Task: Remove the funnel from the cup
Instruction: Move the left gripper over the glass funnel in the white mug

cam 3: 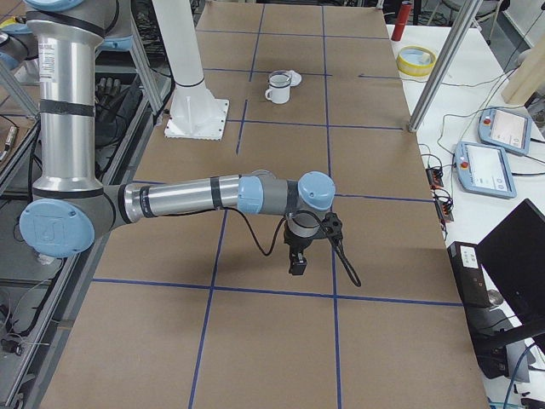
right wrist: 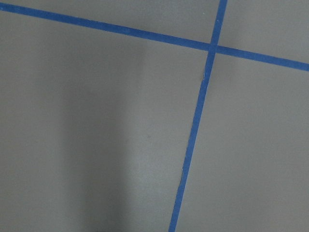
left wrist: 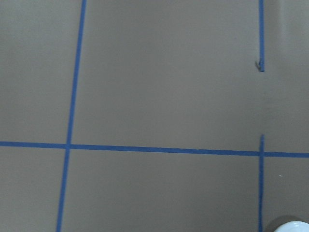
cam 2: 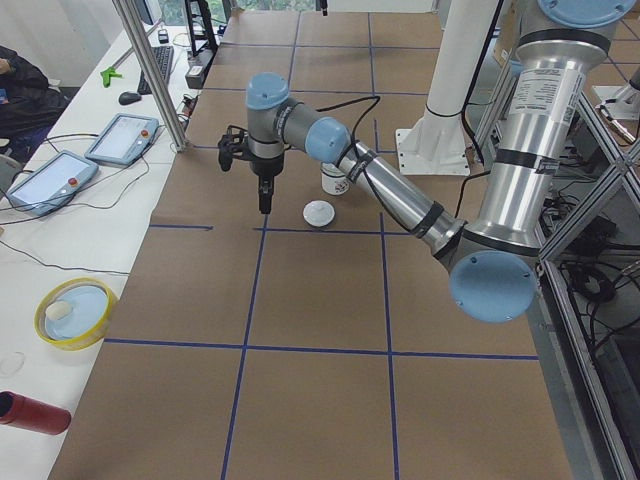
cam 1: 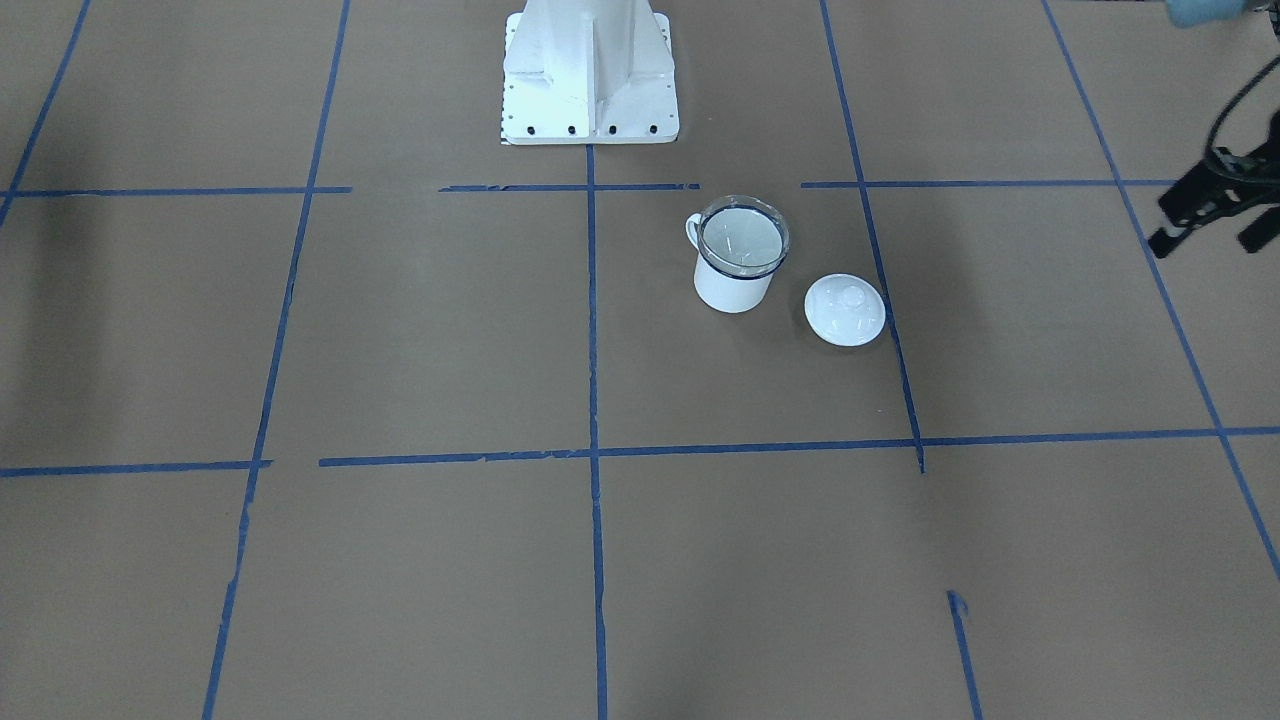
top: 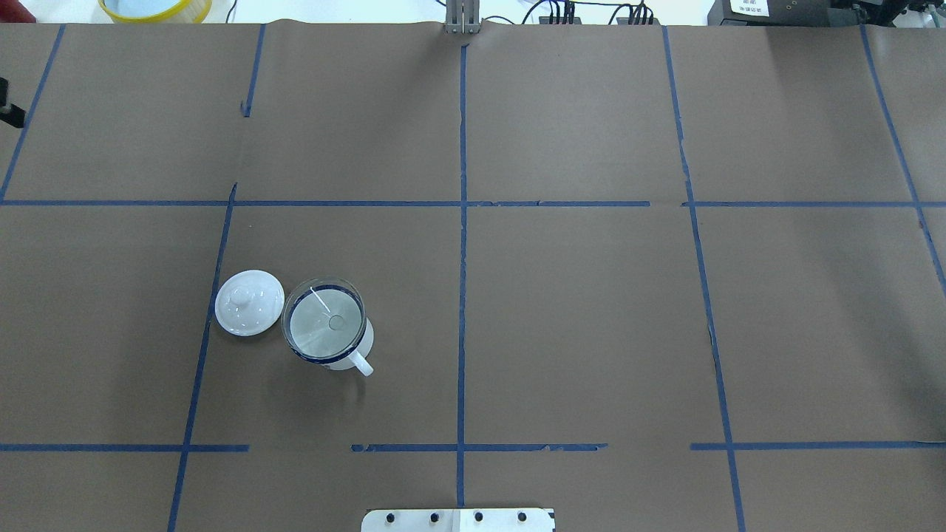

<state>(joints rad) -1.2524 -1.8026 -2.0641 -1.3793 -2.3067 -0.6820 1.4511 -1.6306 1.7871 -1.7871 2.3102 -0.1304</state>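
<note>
A small clear funnel (cam 1: 745, 240) sits bowl-up in the white enamel cup with a dark blue rim (cam 1: 730, 290), upright on the brown tabletop (cam 1: 400, 350). A round white lid (cam 1: 845, 310) lies just beside it. The left tool (cam 1: 1205, 240) hangs well apart, fingers spread. The right tool (cam 3: 298, 264) points down far off, and I cannot tell its state.

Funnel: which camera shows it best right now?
Overhead exterior: it looks straight down into the funnel, seated in the cup, spout opening visible. Front-facing shows its clear rim obliquely above the cup. Both side views show it too small to tell; wrist views miss it.
</note>
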